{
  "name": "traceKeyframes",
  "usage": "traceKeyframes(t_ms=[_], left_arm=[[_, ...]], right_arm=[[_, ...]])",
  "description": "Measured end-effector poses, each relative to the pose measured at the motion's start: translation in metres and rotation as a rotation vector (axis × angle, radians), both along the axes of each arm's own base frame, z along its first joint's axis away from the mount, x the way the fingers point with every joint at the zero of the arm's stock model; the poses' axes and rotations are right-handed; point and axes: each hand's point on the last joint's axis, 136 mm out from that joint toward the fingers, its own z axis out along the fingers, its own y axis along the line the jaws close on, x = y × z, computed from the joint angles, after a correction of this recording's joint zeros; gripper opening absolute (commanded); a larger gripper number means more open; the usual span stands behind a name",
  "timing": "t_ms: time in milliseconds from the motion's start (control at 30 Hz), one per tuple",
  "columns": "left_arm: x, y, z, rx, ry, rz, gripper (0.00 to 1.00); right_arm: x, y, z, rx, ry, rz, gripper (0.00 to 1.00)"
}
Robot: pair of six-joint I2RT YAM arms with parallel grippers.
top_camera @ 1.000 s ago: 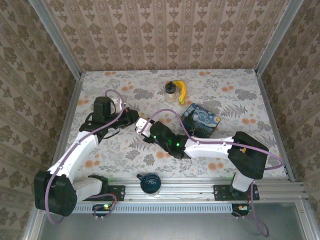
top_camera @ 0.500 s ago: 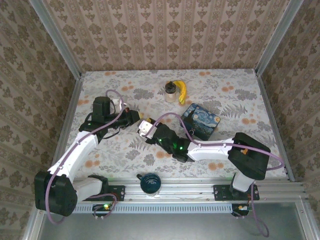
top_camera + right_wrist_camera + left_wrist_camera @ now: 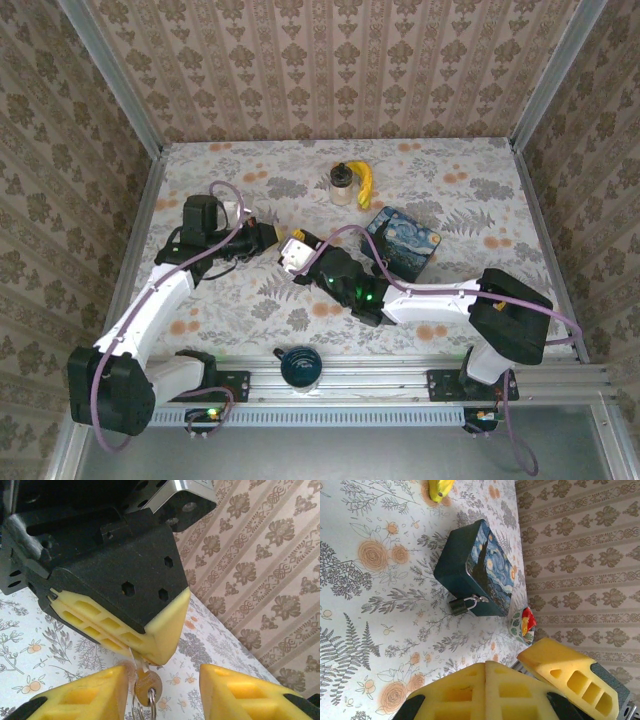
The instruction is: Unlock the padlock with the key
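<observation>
The floral desk point(image 3: 230, 170) carries a banana point(image 3: 366, 183) touching a small jar point(image 3: 342, 184) at the far side. It also carries a blue tin box point(image 3: 487, 567) painted with a starry night, and a dark cup point(image 3: 300, 366) stands at the near rail. In the top view my right forearm runs just beside the box's near edge.

My left tool point(image 3: 150, 650) is pressed together, pinching a brass key point(image 3: 148, 685) on a ring. My right tool point(image 3: 292, 250) is spread, one finger on each side of that key.

In the left wrist view the padlock point(image 3: 461, 605) lies well apart from my left tool, with bare desk between them. It is a small, dark, squarish body with a silver shackle, hooked at the box's side wall.
</observation>
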Motion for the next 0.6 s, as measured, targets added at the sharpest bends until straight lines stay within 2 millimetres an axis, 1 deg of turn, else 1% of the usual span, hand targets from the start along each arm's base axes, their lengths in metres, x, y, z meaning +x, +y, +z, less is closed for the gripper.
traceKeyframes(t_ms=[300,600], left_arm=[[-0.001,-0.001,0.001,-0.009,0.007,-0.007,0.0],[-0.002,-0.001,0.002,-0.013,0.012,-0.007,0.0]], right_arm=[[0.001,0.003,-0.001,-0.01,0.002,0.004,0.4],[0.003,0.006,-0.014,-0.057,0.017,0.005,0.37]])
